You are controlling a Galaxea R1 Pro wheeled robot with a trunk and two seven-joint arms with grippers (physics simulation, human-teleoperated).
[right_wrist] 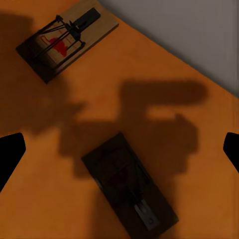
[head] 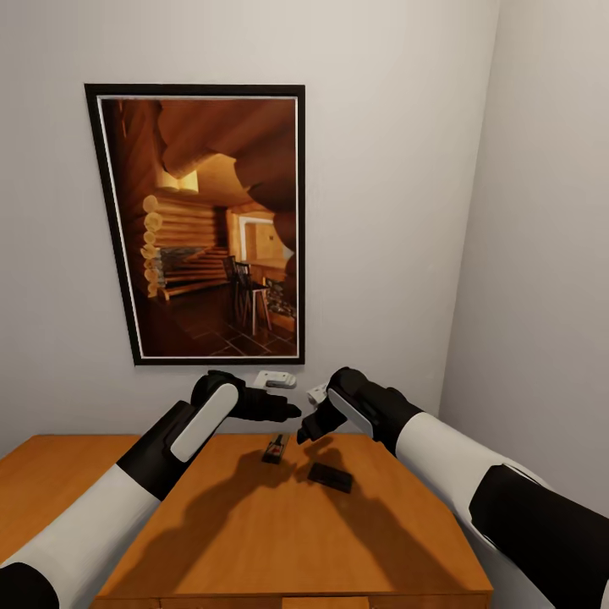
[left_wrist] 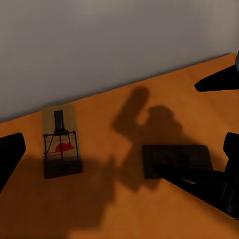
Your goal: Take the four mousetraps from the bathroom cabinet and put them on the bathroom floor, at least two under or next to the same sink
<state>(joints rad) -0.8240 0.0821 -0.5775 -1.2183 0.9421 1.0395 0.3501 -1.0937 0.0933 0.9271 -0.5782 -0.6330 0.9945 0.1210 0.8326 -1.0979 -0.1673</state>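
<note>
Two mousetraps lie on the flat orange-brown top of the cabinet (head: 254,524), close to the wall. One mousetrap (head: 275,448) (left_wrist: 62,142) (right_wrist: 64,40) is lit and shows a red mark under its wire. The other mousetrap (head: 330,477) (left_wrist: 177,160) (right_wrist: 129,189) lies in shadow to its right. My left gripper (head: 290,412) (left_wrist: 119,152) hovers open just above and left of the lit trap. Above the shaded trap my right gripper (head: 306,433) (right_wrist: 119,152) is open, holding nothing. The bathroom floor and the sink are out of view.
A large framed picture (head: 211,224) of a log cabin room hangs on the wall behind the cabinet. Two white parts of my wrists show just above the cabinet's back edge. A side wall (head: 550,254) closes the right. A lower cabinet section (head: 51,474) extends left.
</note>
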